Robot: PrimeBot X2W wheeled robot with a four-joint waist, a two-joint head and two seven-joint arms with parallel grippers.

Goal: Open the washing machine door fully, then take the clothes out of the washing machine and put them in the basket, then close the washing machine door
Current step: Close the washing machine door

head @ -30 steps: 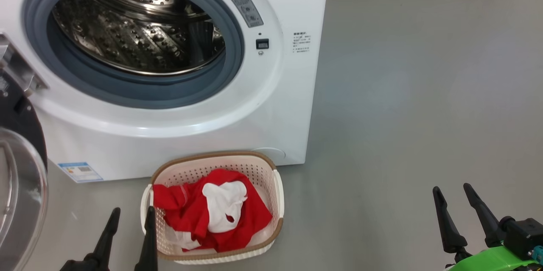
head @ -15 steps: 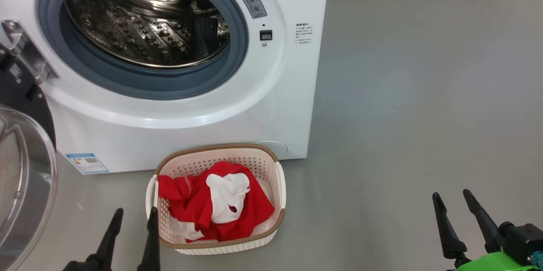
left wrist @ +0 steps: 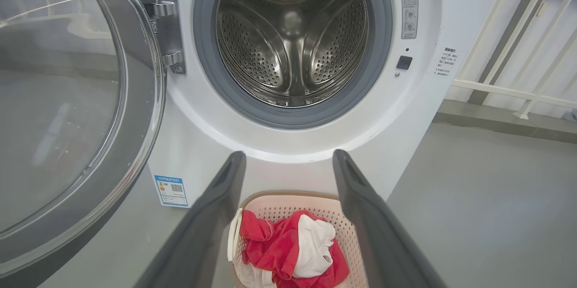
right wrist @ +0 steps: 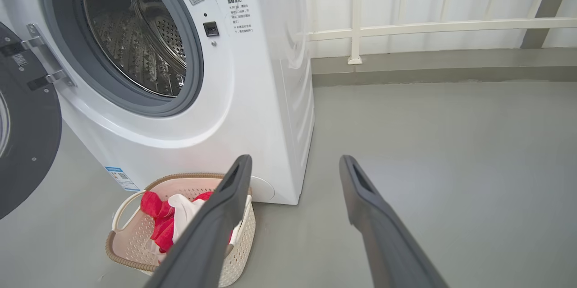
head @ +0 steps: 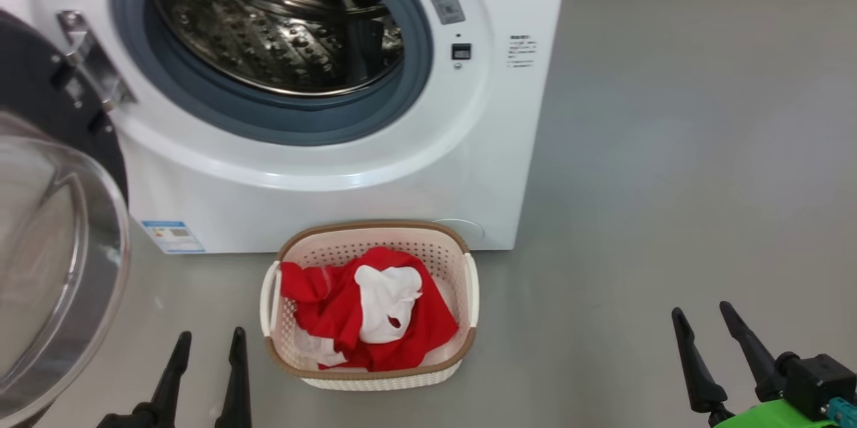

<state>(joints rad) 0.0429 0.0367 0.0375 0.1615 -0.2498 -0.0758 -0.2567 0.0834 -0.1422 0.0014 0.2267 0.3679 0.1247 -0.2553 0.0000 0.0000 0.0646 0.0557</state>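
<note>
Clothes (head: 365,311) heaped in basket (head: 375,378), washing machine (head: 335,180) drum bare.

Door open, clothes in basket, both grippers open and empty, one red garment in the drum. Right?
Wrong on the drum: it is bare steel with no garment inside, as the left wrist view shows, looking straight in. The rest stands: door open, clothes in the basket, left gripper and right gripper open and empty.
</note>
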